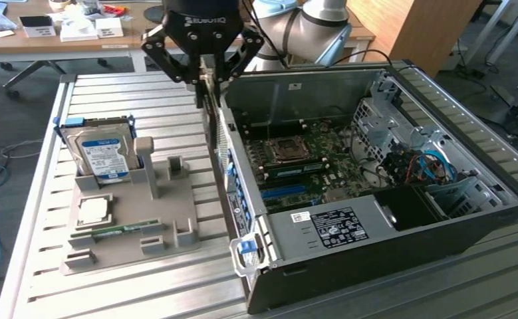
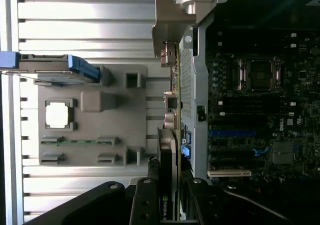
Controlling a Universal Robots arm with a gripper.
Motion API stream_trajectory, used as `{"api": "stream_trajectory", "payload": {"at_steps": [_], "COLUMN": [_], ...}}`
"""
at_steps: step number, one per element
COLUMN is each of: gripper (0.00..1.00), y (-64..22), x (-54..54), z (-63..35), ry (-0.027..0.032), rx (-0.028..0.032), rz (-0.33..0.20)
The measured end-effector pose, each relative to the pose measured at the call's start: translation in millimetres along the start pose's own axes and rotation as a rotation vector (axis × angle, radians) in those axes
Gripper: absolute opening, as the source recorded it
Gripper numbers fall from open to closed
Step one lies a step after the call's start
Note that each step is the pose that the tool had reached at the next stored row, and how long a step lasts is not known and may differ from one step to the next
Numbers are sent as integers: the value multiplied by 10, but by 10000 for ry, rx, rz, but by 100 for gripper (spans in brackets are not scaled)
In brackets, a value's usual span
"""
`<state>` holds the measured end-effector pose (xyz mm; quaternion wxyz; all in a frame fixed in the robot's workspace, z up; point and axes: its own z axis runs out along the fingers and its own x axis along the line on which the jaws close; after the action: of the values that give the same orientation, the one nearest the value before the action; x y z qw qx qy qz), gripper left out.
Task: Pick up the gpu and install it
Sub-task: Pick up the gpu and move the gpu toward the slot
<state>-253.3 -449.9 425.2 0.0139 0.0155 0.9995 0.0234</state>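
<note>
Black gripper (image 2: 172, 205) fingers (image 2: 145, 205) are closed part-way on the gpu (image 2: 169, 152). The card is clamped between them and held on edge, and nothing else is gripped. In the wrist view the card is met edge-on, and its silver end bracket (image 2: 172, 15) is carried at the end away from the fingers.

In the exterior view the gripper (image 1: 203, 70) is hung over the slatted metal table (image 1: 108, 292). The gpu (image 1: 208, 100) is pointed downward just beside the outer wall of the open computer case (image 1: 471, 219). It appears to be on the fixture's side of that wall, not yet inside.

Beneath, on the grey fixture (image 2: 90, 127), three parts are left in their places: the blue-labelled hard drive (image 1: 104, 156), the processor (image 2: 56, 115) and the narrow memory stick (image 2: 80, 141). No card is carried by the fixture's upright posts (image 2: 132, 80) nearest the case, so the picking-up is judged done.

Farther off, inside the case, the motherboard (image 2: 260, 110) lies exposed. Nothing is seated in its blue slot (image 2: 232, 133) or its white slot (image 2: 229, 173). The installing is therefore judged wholly outstanding: the card has yet to be brought over the wall, lined up with a slot and pressed home.
</note>
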Motion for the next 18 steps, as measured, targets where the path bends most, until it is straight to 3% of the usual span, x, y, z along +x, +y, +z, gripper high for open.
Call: {"api": "stream_trajectory", "payload": {"at_steps": [18], "gripper": [27], "y": [23], "x": [-739], "z": [22], "ry": [1], "rx": [-45], "rz": [2]}}
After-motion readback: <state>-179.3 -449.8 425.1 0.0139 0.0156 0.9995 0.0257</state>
